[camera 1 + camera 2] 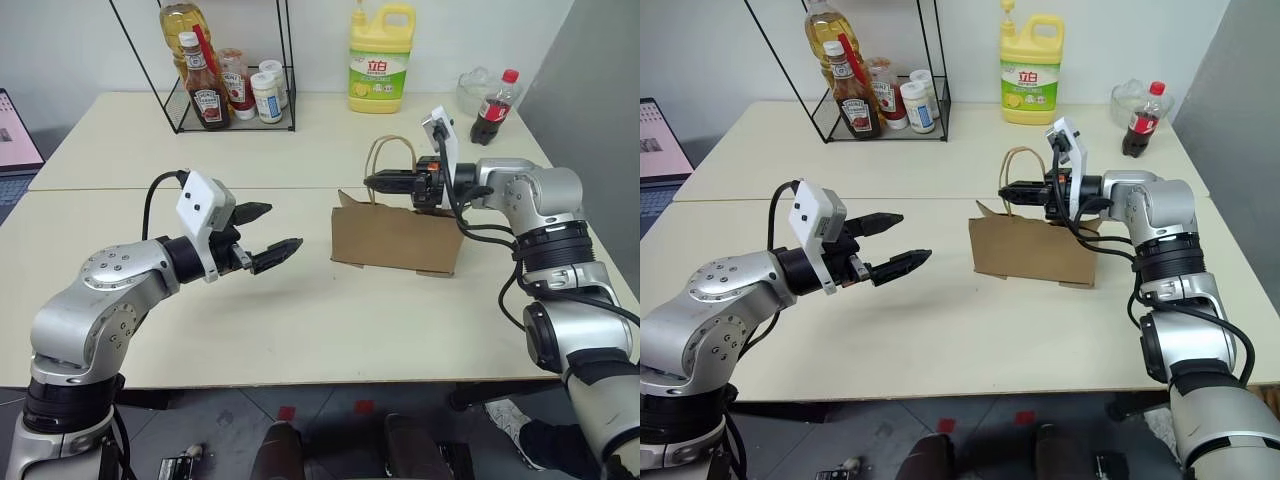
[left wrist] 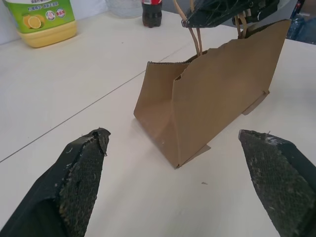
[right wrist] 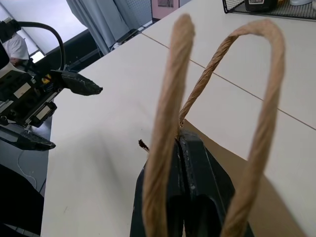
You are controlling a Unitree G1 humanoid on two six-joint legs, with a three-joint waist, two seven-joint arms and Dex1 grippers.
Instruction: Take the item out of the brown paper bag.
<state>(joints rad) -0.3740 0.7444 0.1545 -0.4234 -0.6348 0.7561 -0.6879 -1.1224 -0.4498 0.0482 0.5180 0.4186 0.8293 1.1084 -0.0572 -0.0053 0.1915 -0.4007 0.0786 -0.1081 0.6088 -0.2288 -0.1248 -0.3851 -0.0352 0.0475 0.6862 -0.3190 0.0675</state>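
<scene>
The left pincer point(image 1: 270, 232) hangs over bare cream desk point(image 1: 300, 330), its two black fingers spread wide with nothing between them. Open desktop lies all round it and ahead of it, up to the plain brown kraft paper bag point(image 1: 395, 238), which stands upright just beyond its tips with a folded side toward it. The bag's top edge is uneven, and its two tan twisted-cord loop handles point(image 1: 388, 160) rise above it. The right pincer point(image 1: 372, 182) reaches in level over the bag's mouth, fingers pressed together at the handle cords, above the paper edge; whether it grips a cord cannot be told. The snack packet itself cannot be made out. Beyond the right pincer, by the desk's far edge, stand a yellow detergent jug point(image 1: 380, 58) with a green label in Chinese characters, a cola bottle point(image 1: 494, 108) with a red cap, and a black wire rack point(image 1: 225, 70) holding Heinz sauce bottles.
</scene>
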